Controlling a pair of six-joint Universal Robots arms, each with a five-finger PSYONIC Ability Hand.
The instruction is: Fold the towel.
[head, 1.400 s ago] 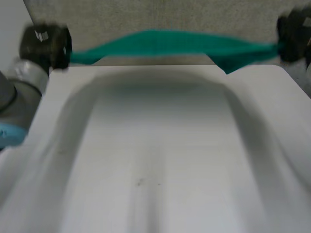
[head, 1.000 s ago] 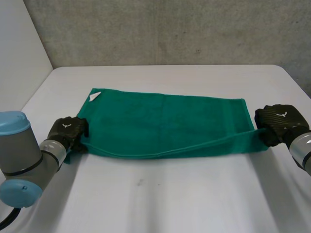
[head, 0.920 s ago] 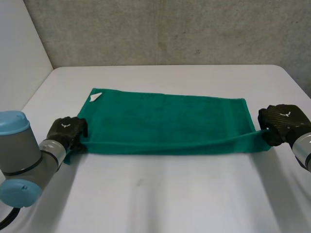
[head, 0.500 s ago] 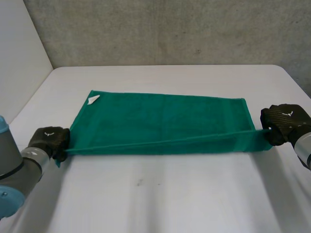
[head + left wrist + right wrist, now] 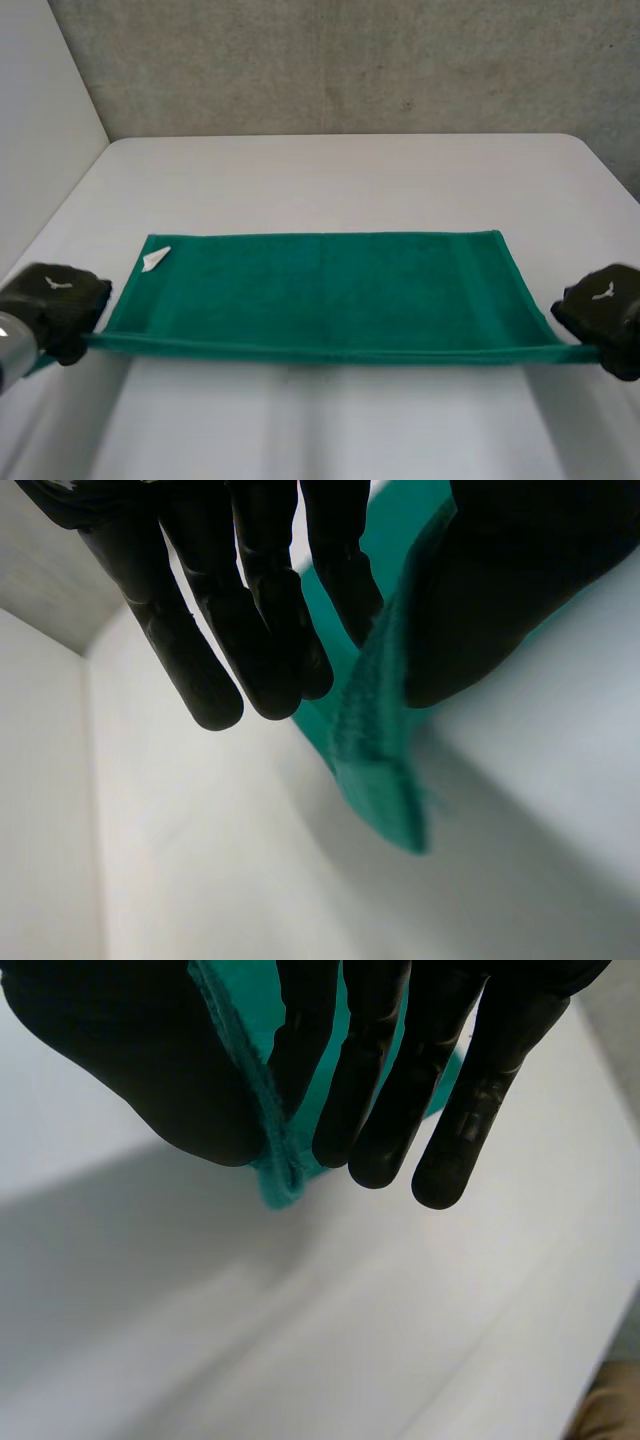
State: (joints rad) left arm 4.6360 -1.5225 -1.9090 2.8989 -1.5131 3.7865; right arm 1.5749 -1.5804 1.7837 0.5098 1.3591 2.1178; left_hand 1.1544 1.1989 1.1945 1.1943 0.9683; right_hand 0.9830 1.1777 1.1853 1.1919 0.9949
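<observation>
A green towel is seen spread lengthwise across the white table, with its far long edge lying flat on the surface and its near long edge drawn into a straight line between the two hands. The left hand is placed at the towel's near left corner, and in the left wrist view that corner is seen pinched between the thumb and one finger, while the other fingers are held straight beside it; a short tip of cloth hangs below the pinch. The right hand is placed at the near right corner, where the hem is clamped in the same way between thumb and a finger, as shown in the right wrist view. A small white tag is seen on the towel near its far left corner. A grey wall is seen behind the table.
</observation>
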